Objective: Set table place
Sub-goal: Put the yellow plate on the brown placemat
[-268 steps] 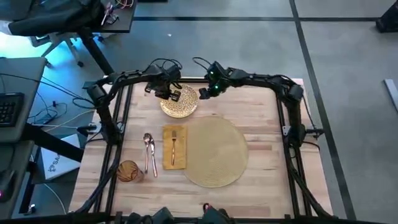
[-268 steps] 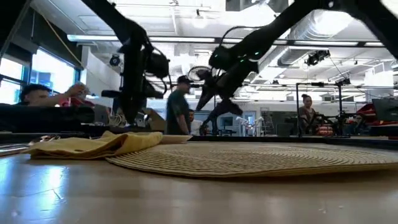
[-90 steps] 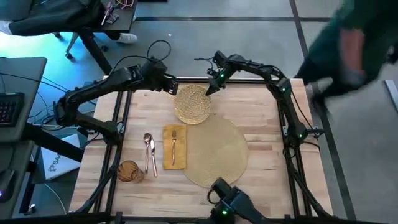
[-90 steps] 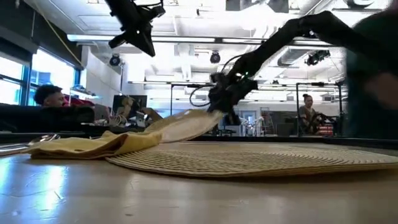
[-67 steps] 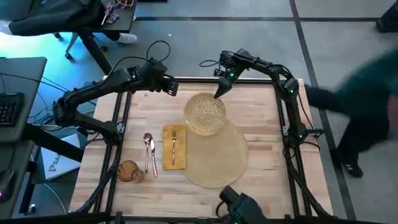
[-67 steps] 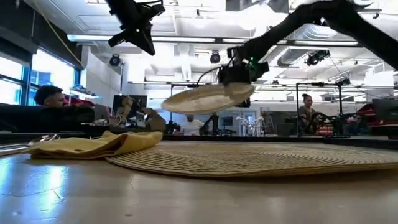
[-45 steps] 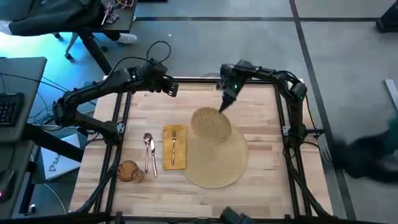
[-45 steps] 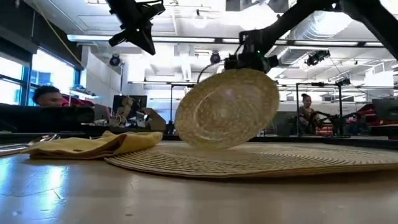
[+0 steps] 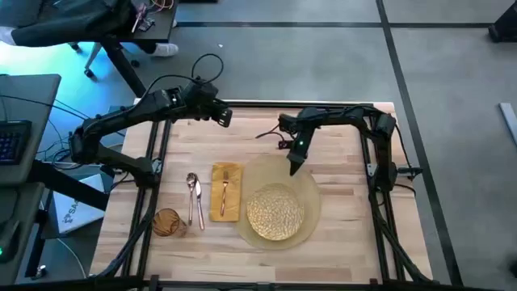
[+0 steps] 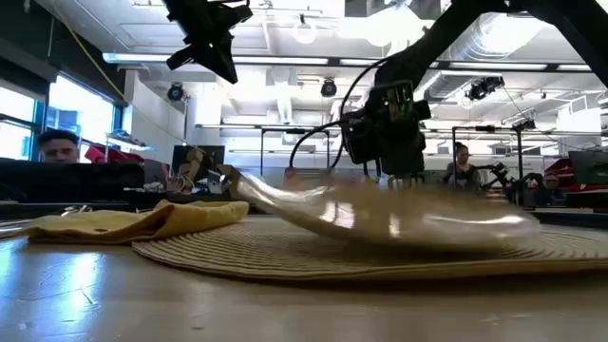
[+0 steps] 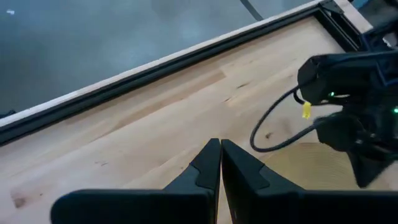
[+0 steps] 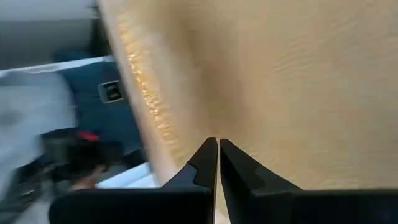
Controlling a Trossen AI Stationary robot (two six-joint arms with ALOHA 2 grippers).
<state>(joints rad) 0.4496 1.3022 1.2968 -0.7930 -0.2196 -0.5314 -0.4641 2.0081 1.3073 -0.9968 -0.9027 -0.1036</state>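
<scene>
Right end effector (image 9: 292, 168) sits over the far edge of the mat (image 9: 308, 217), just beyond the gold plate (image 9: 275, 211). In the right wrist view its fingers (image 12: 205, 163) are pressed together with nothing visibly between them, so read it as closed and empty. In the low view the plate (image 10: 380, 217) shows blurred and tilted on the mat (image 10: 218, 252); you cannot tell whether it has settled flat.

Left end effector (image 9: 224, 117) hangs above the far left corner of the counter (image 9: 347, 234), well apart from the setting. Its fingers (image 11: 208, 168) are likewise closed on nothing.

Check the state of the place setting:
- Mat: on the counter, right of centre.
- Plate: on the mat, toward its near half.
- Napkin (image 9: 225, 192): just left of the mat, with the fork (image 9: 225, 186) lying on it.
- Further cutlery (image 9: 194, 194): left of the napkin.
- Tumbler (image 9: 166, 221): at the near left, beside the cutlery.

Judge the task as nearly complete. Every item appears to be in position; what remains is probably confirming the plate rests level and clearing both arms from the setting.
</scene>
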